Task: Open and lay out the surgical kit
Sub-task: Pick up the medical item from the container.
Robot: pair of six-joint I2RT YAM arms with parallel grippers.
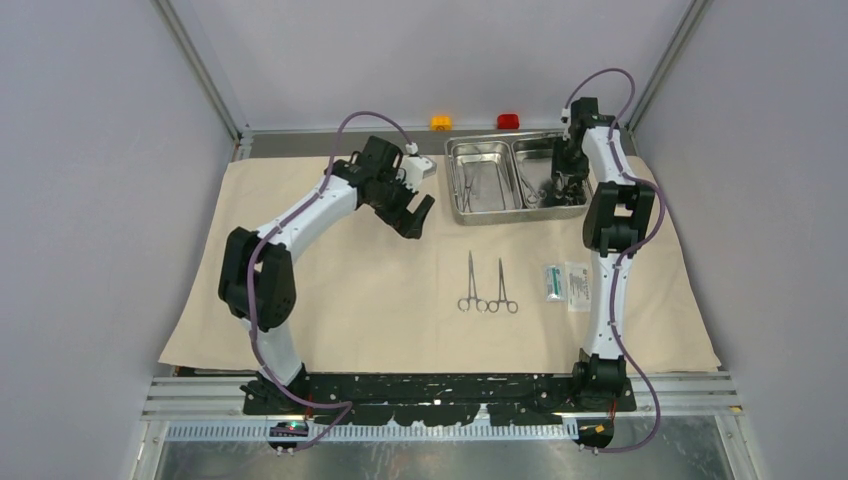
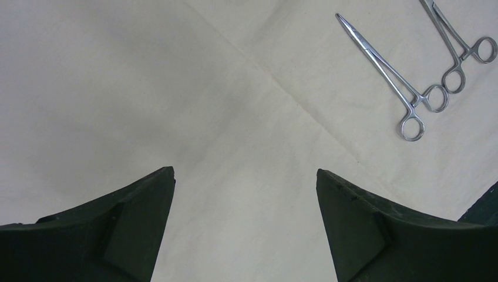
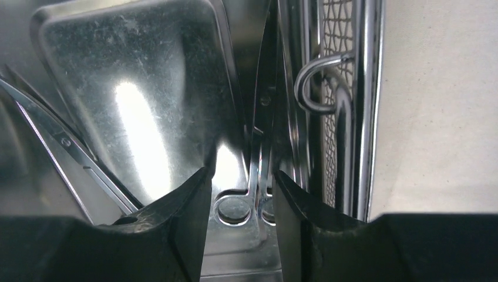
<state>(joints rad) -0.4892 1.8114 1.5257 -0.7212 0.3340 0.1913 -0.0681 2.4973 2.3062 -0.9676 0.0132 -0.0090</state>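
Black fingers [image 3: 176, 229] of the right gripper [image 3: 241, 176] stood narrowed on either side of a slim steel instrument [image 3: 258, 158] in the right compartment of the steel tray [image 1: 520, 216], near the desk's far edge; whether they pinched it could not be told. Two clamps [image 1: 470, 280] and two packets [image 1: 577, 285] lay mid-way down the beige cloth [image 1: 330, 310]. The left gripper [image 1: 418, 215] hung wide open and empty. Closing squarely, then lifting straight up, would likely clear the tray wall best.
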